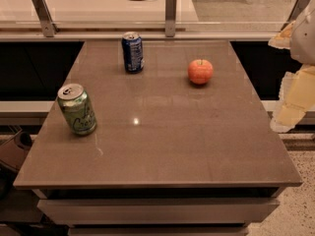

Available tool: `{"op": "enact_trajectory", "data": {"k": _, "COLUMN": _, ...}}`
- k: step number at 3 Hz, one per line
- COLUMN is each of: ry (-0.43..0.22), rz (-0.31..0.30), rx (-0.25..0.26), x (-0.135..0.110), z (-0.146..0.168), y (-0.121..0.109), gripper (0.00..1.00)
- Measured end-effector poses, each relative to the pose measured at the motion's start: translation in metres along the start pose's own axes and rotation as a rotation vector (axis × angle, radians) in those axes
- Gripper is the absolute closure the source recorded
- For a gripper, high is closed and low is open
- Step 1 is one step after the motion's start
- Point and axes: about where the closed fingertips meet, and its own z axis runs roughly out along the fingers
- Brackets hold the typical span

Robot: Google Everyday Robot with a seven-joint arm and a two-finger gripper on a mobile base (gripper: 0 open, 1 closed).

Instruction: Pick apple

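the table (162, 141) fills most of the view, a grey-brown polished top with a drawer front below its near edge and a pale counter beyond its far edge.

the gripper (294, 100) hangs off the table's right side, at about 3 o'clock from the table's middle, a pale yellowish shape cut by the picture's edge. it stands fully open with nothing in it. it is well apart from everything on the table.

a green soda can (77, 108) stands upright at 9 o'clock, near the left edge. a blue soda can (132, 52) stands upright at 11 o'clock, near the far edge.

the apple (200, 72), orange-red with its stem dimple up, sits on the table at about 1 o'clock, well apart from the blue soda can and farther still from the green soda can. from the gripper it lies at roughly 10 o'clock.

the step in hand looks like the reach, barely begun. judged from this layout, the approach from the right is free of both cans, so a straight sweep inward should do. a round apple will likely roll if nudged off-centre, so it seems wise to come down over the dimple, straddle the widest part, and close only once centred.
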Motion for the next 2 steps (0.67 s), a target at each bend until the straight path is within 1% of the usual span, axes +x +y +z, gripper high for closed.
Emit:
{"op": "enact_trajectory", "data": {"k": 1, "ry": 0.000, "rz": 0.000, "rx": 0.000, "x": 0.0000, "z": -0.0001, "y": 0.0000, "gripper": 0.00}}
{"op": "enact_trajectory", "data": {"k": 2, "ry": -0.049, "rz": 0.046, "rx": 0.024, "x": 0.0025, "z": -0.0031, "y": -0.0082, "gripper": 0.00}}
